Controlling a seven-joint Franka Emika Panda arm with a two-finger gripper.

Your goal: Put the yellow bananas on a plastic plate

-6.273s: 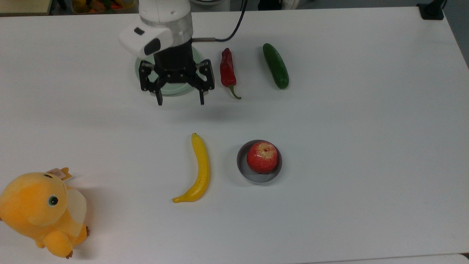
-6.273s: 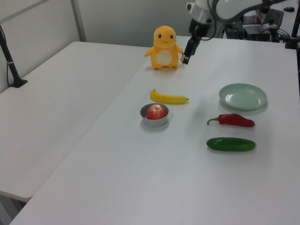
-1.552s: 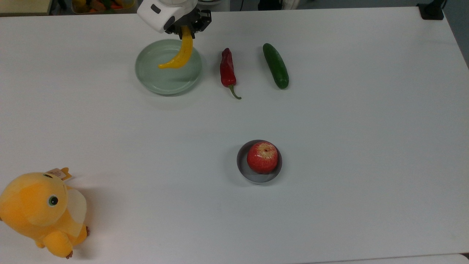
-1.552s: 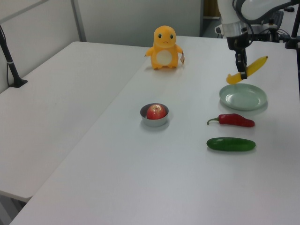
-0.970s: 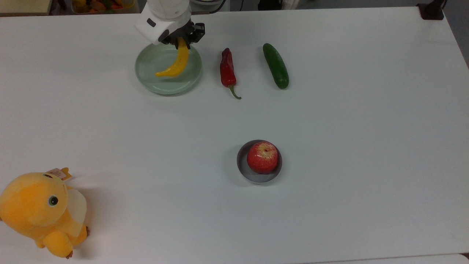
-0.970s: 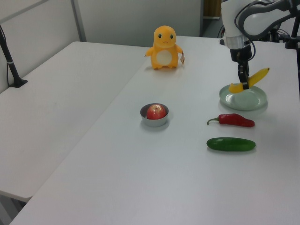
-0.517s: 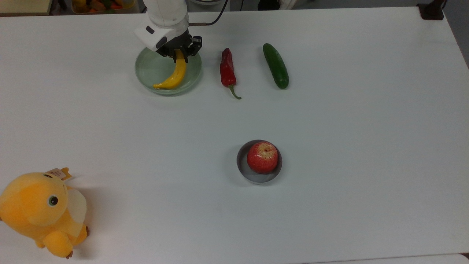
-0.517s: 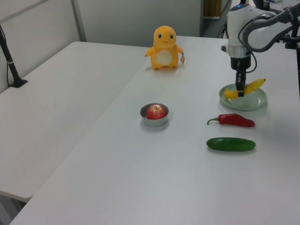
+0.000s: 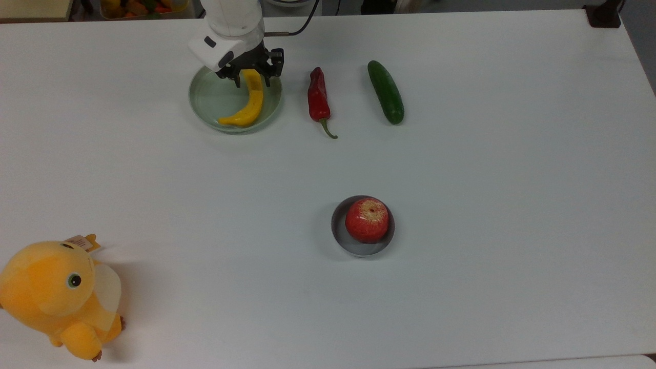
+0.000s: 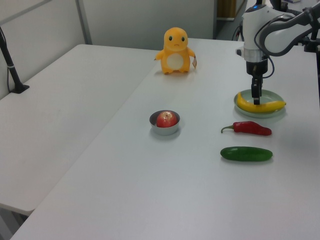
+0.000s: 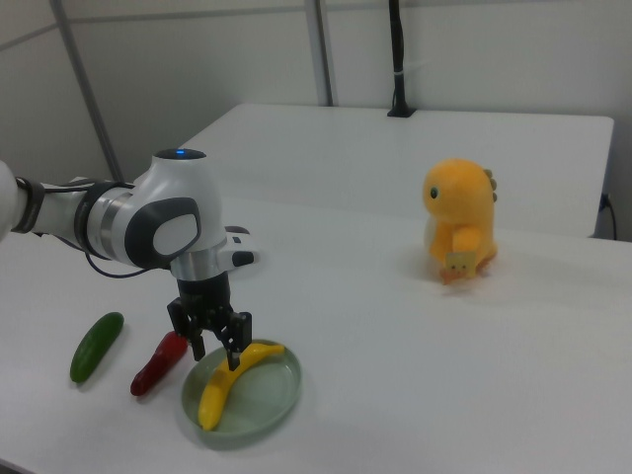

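The yellow banana lies in the pale green plastic plate at the top view's upper left, curving from the far rim toward the near rim. My gripper stands open over the banana's far end, one finger on each side and neither pressing it. In the left view the banana rests flat across the plate under the gripper. The right view shows the gripper just above the banana in the plate.
A red chili and a green cucumber lie on the top view's right of the plate. A red apple sits in a small grey dish mid-table. An orange plush toy stands at the top view's lower left.
The gripper came down with the banana over the plate, then opened. The banana dropped from a tilted hold and lies flat in the plate.
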